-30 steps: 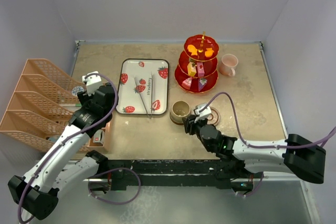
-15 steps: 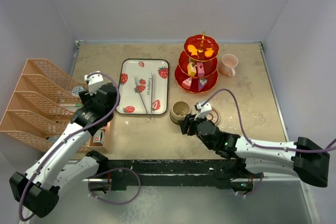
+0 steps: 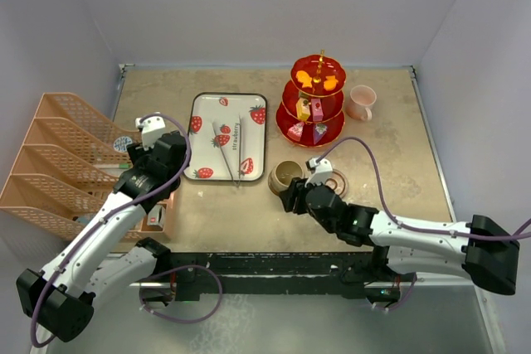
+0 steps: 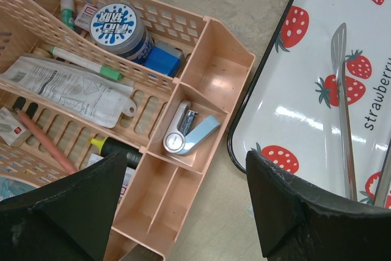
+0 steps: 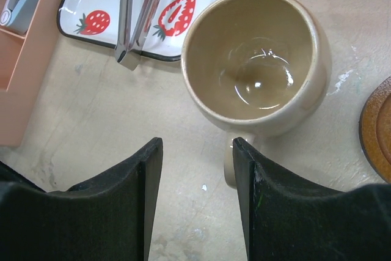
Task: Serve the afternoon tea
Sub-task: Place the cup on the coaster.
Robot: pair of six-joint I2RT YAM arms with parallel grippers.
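While the right claw (image 5: 197,143) stands spread, the olive-brown mug (image 5: 256,71) sits just beyond its tips.

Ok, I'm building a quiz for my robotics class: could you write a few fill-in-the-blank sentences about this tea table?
1. The olive mug is ____ inside.
2. Seen from above, the pink mug stands to the ____ of the stand.
3. The olive mug's ____ sits between the fingers of the right tool.
4. The tweezers lie on the ____.
Missing words: empty; right; handle; tray.
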